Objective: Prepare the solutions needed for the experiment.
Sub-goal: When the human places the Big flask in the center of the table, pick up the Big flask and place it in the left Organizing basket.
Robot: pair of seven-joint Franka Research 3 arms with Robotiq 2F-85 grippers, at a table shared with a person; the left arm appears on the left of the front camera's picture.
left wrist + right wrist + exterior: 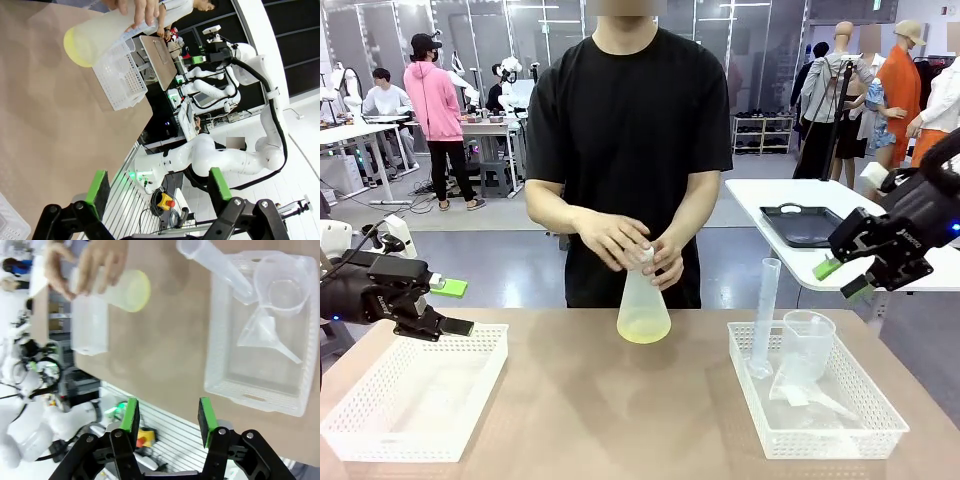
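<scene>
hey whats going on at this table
A person at the far side grips the neck of a translucent whitish plastic conical flask with both hands. It is held above the table with a shallow layer of pale yellow liquid in it. The left gripper hangs open by the left white perforated plastic basket. The right gripper hangs open near the right white basket, which holds a clear measuring cylinder, a clear beaker and a clear funnel.

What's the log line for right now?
person's hands: on flask neck | solution: yellow, in flask bottom | left gripper: open, empty | right gripper: open, empty
</scene>
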